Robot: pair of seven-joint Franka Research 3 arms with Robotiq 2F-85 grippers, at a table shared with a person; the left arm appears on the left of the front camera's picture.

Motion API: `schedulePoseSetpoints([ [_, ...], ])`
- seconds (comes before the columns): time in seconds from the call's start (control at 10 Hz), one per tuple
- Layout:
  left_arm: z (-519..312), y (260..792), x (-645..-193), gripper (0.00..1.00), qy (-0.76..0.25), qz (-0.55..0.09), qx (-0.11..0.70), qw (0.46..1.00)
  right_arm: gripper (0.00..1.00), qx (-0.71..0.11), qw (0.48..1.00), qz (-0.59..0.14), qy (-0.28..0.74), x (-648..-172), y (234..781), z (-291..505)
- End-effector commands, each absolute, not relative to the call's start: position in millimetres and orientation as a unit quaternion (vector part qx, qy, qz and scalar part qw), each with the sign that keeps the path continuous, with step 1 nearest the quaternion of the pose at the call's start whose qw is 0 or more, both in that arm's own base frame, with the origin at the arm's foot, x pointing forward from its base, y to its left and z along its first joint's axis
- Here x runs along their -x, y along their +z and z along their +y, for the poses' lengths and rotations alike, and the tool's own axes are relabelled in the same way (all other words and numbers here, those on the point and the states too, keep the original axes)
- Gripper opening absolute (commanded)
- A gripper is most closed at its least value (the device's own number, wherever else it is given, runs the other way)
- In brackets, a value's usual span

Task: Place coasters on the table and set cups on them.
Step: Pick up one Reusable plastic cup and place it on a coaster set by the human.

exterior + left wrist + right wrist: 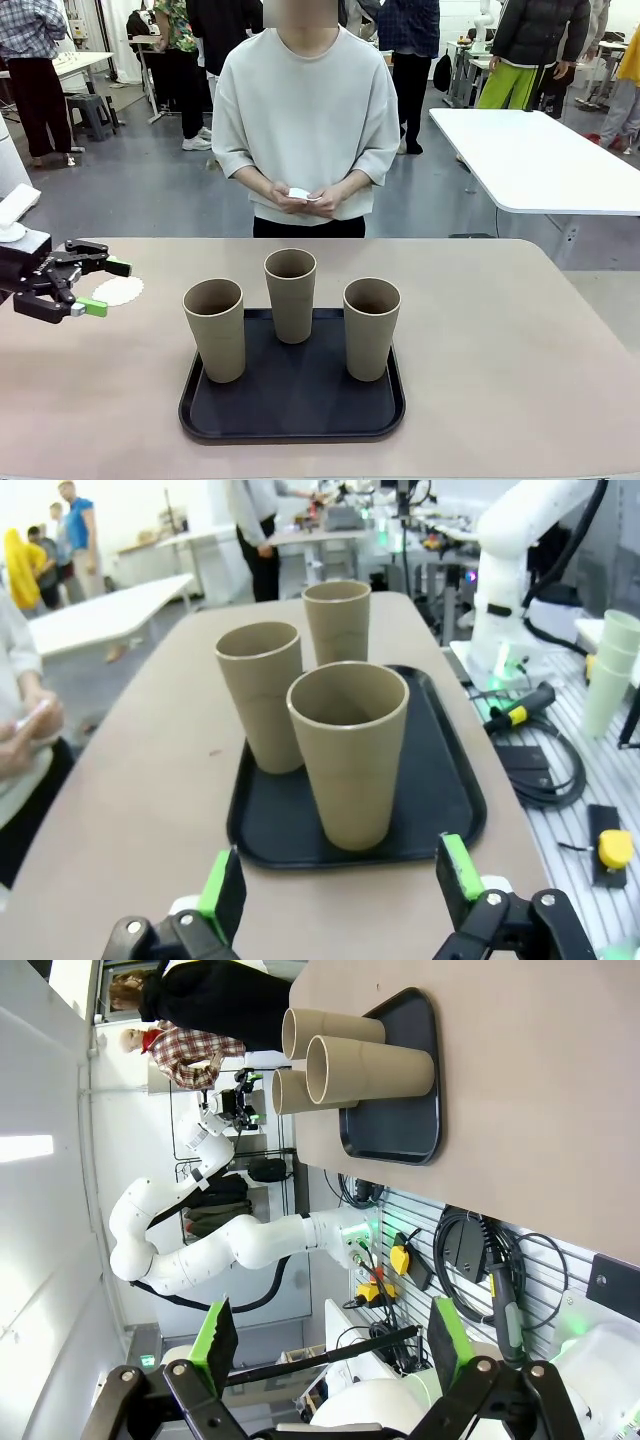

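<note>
Front view.
- Left gripper [106, 287]: near the table's left edge, well above the top; its 2 fingers are spread wide and hold nothing.
- Coaster [122, 292]: 1 white scalloped disc lying flat on the table [500, 340], well below the fingertips. It does not touch them.
- Cups [291, 293]: 3 tan tumblers, upright, all on the black tray [290, 433] at mid-table. 1 stands at the back middle and 2 nearer, left and right, none touching.
- Person's hands [300, 197]: together at the waist on the far side, holding small white pieces too small to identify.

Left wrist view.
- Green pads [222, 883]: far apart with nothing between them, above bare tabletop.
- The 3 cups stand ahead on the tray, the nearest close to the tray's near rim.
- Right arm's white base [520, 570]: beyond the table's edge.

Right wrist view, rolled sideways.
- Right gripper [330, 1338]: fingers wide apart and empty, off the table on the robot's side.
- Tray and 3 cups sit at the top of the picture, well apart from this gripper.
- Left arm [230, 1245]: farther off.
</note>
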State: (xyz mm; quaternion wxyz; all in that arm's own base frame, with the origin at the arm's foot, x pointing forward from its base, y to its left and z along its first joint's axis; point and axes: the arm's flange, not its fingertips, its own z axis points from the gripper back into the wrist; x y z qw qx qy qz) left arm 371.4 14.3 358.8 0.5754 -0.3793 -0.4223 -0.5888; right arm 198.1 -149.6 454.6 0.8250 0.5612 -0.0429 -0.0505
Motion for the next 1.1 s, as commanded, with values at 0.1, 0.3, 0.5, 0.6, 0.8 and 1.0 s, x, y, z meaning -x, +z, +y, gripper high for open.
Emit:
schedulePoseSetpoints([
  [0.1,7.1,357.1,-372.5,1.0,-0.581,-0.415,0.394,0.579,1.0,-0.566,0.821,-0.043,-0.049,-198.0,454.9,-150.2],
  [0.3,7.1,357.1,-372.5,1.0,-0.581,-0.415,0.394,0.579,1.0,-0.566,0.821,-0.043,-0.049,-198.0,454.9,-150.2],
  [0.5,7.3,355.7,-371.6,1.0,-0.59,-0.412,0.386,0.577,1.0,-0.566,0.821,-0.043,-0.049,-198.0,454.9,-150.2],
  [0.6,1.4,345.9,-369.5,1.0,-0.608,-0.426,0.377,0.554,1.0,-0.566,0.821,-0.043,-0.049,-198.0,454.9,-150.2],
  [0.8,-10.0,334.8,-378.4,1.0,-0.619,-0.426,0.372,0.545,1.0,-0.566,0.821,-0.043,-0.049,-198.0,454.9,-150.2],
  [1.0,-24.1,324.1,-378.5,1.0,-0.626,-0.428,0.372,0.535,1.0,-0.566,0.821,-0.043,-0.049,-198.0,454.9,-150.2],
])
